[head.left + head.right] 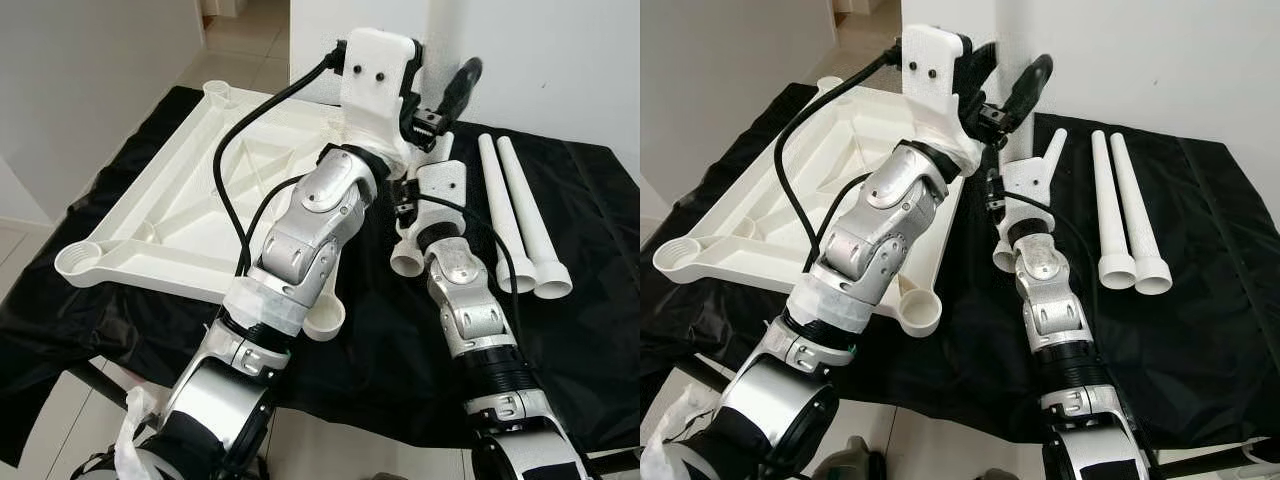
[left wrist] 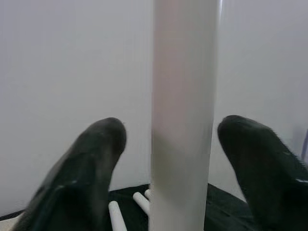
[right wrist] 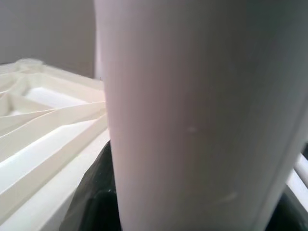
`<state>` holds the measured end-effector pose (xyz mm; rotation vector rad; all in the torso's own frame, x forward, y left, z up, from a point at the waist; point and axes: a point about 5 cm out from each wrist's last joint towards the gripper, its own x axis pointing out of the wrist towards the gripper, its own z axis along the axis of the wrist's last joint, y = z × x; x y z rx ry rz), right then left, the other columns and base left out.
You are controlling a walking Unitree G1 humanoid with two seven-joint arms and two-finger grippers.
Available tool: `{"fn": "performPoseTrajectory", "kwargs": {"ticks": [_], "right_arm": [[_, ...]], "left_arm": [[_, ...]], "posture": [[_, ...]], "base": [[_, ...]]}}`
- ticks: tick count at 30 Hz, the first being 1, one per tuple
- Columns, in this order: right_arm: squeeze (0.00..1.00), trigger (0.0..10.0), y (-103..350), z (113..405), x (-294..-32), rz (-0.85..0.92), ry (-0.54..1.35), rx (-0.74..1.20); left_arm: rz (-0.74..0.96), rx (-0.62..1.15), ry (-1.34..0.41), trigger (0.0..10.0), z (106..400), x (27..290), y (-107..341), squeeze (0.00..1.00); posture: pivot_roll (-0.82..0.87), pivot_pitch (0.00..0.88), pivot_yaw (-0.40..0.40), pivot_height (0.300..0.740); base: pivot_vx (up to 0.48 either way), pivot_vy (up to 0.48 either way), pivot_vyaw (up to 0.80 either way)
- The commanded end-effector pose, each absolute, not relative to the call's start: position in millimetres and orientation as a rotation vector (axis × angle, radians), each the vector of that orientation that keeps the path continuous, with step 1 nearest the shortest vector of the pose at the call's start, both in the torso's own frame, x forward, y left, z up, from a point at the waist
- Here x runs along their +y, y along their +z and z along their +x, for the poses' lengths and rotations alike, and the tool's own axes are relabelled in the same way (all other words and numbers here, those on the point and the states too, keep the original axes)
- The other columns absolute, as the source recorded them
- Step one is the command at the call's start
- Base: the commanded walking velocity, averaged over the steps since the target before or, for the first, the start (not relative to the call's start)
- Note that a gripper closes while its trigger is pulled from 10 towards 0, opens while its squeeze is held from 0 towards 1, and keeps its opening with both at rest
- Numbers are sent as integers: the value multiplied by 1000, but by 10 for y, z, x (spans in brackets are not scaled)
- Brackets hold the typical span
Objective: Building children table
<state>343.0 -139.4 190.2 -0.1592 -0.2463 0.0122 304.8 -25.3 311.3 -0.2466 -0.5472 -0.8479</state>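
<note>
Right claw [image 1: 1012, 232] grips a leg [image 1: 1051, 150] beside the tabletop [image 1: 740, 235] edge.

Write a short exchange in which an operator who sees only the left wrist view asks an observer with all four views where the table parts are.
Operator: The left gripper is open around a white tube. What lies beside it?
Observer: The table top lies upside down on a black cloth, to the robot's left of that gripper.
Operator: Are any legs fitted?
Observer: Three corner sockets can be seen, and all are empty. The left arm hides the fourth corner.
Operator: Where are the loose legs?
Observer: Two legs lie side by side on the cloth to the robot's right. A third leg runs under the right arm, beside the table top.
</note>
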Motion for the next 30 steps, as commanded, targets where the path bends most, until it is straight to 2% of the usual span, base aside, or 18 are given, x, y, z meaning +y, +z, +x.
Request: {"fn": "performPoseTrajectory", "kwargs": {"ticks": [1, 3, 4, 7, 8, 13, 15, 18, 22, 24, 30], "right_arm": [[0, 10000, 1928, 3462, -1447, -121, -41, -240], [0, 10000, 1932, 3463, -1501, -98, -80, -240], [0, 10000, 1941, 3456, -1557, -69, -116, -244], [0, 10000, 1947, 3451, -1591, -50, -136, -248], [0, 10000, 1959, 3441, -1638, -28, -164, -256], [0, 10000, 1978, 3408, -1738, 7, -212, -274], [0, 10000, 1990, 3339, -1810, -2, -234, -299], [0, 10000, 1990, 3301, -1831, -13, -238, -311], [0, 10000, 1981, 3242, -1814, -30, -227, -332], [0, 10000, 1957, 3129, -1773, -51, -196, -359], [0, 10000, 1936, 3047, -1768, -55, -180, -362]], "left_arm": [[-349, -504, -928, 10000, 2912, -428, 3016, 976], [-342, -509, -942, 10000, 2902, -421, 3021, 941], [-335, -514, -954, 10000, 2900, -401, 3022, 286], [-331, -517, -962, 10000, 2898, -387, 3023, 286], [-325, -520, -967, 10000, 2905, -358, 3019, 0], [-303, -508, -940, 10000, 2969, -269, 2978, 0], [-261, -480, -890, 10000, 3067, -132, 2875, 0], [-243, -464, -874, 10000, 3103, -63, 2815, 0], [-209, -436, -850, 10000, 3127, 4, 2714, 0], [-144, -392, -824, 10000, 3134, 134, 2527, 0], [-98, -348, -861, 10000, 3081, 247, 2358, 0]], "posture": [[19, 0, 4, 740], [17, 0, 4, 740], [16, 0, 5, 740], [16, 0, 5, 740], [17, 0, 3, 740], [17, 0, 3, 740], [16, 0, 0, 740], [16, 0, 0, 740], [16, 0, -6, 740], [15, 0, -10, 740], [14, 0, -10, 740]], "base": [[0, 0, 0], [0, 0, 0], [0, 0, 0], [0, 0, 0], [0, 0, 0], [0, 0, 0], [0, 0, 0], [0, 0, 0], [0, 0, 0], [0, 0, 0], [0, 0, 0]]}}
